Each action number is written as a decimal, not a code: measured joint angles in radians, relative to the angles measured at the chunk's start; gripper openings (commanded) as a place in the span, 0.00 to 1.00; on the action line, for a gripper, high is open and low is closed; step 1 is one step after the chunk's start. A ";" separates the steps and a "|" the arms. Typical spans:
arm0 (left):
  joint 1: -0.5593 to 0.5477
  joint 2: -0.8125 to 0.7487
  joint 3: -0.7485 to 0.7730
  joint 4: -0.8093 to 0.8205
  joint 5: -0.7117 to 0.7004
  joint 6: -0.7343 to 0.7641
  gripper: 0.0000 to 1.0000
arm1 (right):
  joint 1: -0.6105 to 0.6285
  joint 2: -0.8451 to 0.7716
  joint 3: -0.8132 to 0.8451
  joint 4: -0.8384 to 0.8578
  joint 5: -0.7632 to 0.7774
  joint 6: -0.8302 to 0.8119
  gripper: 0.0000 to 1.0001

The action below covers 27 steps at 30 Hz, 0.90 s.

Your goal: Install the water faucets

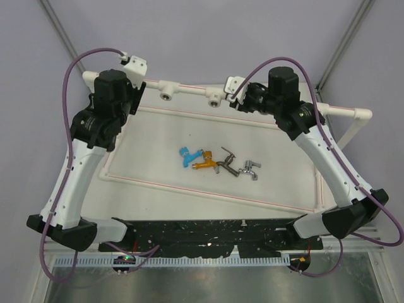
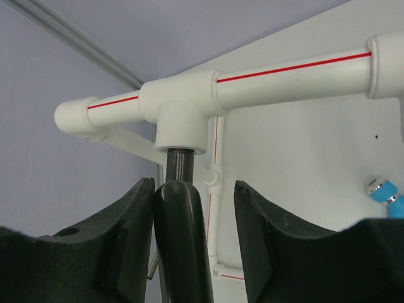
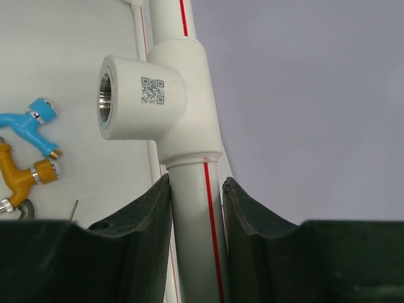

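Note:
The large dark-grey faucet (image 2: pixel 180 227) hangs from a tee (image 2: pixel 183 117) of the white pipe frame, its stem up in the socket. My left gripper (image 2: pixel 194 184) is open around it: the left finger touches it, the right finger stands apart. In the top view my left gripper (image 1: pixel 130 95) hides that faucet. My right gripper (image 3: pixel 197 183) is shut on the white pipe (image 3: pixel 196 208) just below an empty metal-lined tee socket (image 3: pixel 110 98). Blue (image 1: pixel 185 156), orange (image 1: pixel 205 165), dark metal (image 1: pixel 226 158) and chrome (image 1: pixel 250 169) faucets lie loose mid-mat.
The white pipe frame (image 1: pixel 189 88) runs along the mat's back edge with two empty sockets facing forward between the grippers, and down the right side (image 1: pixel 353 126). The white pipes around the mat have red lines. A black rail (image 1: pixel 208 230) lies at the near edge.

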<state>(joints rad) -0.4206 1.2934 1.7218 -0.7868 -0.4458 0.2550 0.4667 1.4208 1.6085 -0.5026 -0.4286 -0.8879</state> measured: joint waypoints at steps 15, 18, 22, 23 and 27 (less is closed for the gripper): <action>-0.132 0.168 0.135 -0.193 -0.290 0.171 0.15 | -0.004 0.000 0.003 -0.006 -0.001 0.000 0.05; -0.171 0.172 0.119 -0.202 -0.368 0.214 0.34 | -0.004 0.000 0.003 -0.015 -0.002 0.000 0.05; -0.206 0.161 0.123 -0.201 -0.418 0.230 0.66 | -0.008 -0.001 0.003 -0.026 -0.005 0.000 0.05; -0.214 0.157 0.124 -0.196 -0.418 0.227 0.72 | -0.009 0.000 0.003 -0.024 -0.008 0.000 0.05; -0.297 0.130 0.119 -0.156 -0.310 0.220 0.87 | -0.003 0.003 0.004 -0.001 -0.011 0.001 0.05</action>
<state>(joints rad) -0.7174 1.4235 1.8404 -0.9432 -0.7559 0.4755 0.4641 1.4239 1.6123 -0.5034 -0.4393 -0.8871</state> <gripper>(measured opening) 0.783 0.393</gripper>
